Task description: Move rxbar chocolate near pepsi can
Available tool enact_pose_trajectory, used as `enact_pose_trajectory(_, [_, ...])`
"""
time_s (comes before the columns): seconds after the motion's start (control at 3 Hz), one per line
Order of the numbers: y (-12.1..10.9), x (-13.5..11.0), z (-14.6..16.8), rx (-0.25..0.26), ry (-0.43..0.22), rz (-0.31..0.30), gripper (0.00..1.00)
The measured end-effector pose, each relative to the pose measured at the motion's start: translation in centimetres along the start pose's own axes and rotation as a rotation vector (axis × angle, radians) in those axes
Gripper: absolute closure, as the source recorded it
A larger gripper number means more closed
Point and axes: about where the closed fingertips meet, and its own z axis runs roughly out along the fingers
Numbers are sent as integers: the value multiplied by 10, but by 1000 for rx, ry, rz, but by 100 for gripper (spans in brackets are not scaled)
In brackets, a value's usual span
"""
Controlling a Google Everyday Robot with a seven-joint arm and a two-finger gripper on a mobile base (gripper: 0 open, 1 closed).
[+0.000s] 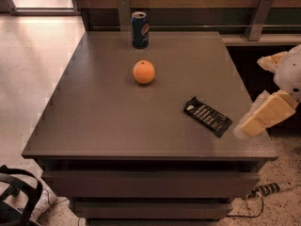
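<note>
The rxbar chocolate [207, 116] lies flat near the right front of the grey table [108, 112], a black wrapper with white lettering, set at an angle. The pepsi can [139, 29] stands upright at the table's far edge, left of centre. My gripper [245, 127] comes in from the right edge of the view, cream-coloured, low over the table's right front corner, a short way right of the bar and not touching it. The can is far from the bar.
A round orange [144, 72] sits between the can and the bar, closer to the can. Drawers [150, 185] front the table. Two metal brackets [258, 16] stand against the wall behind. A cable [268, 190] lies on the floor at right.
</note>
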Motion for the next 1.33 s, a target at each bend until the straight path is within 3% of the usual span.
enact_pose_trajectory(0.67, [-2,5,66,-20,-290,185,0])
enact_pose_trajectory(1.33, [-5,9,130,-53,-435,293,0])
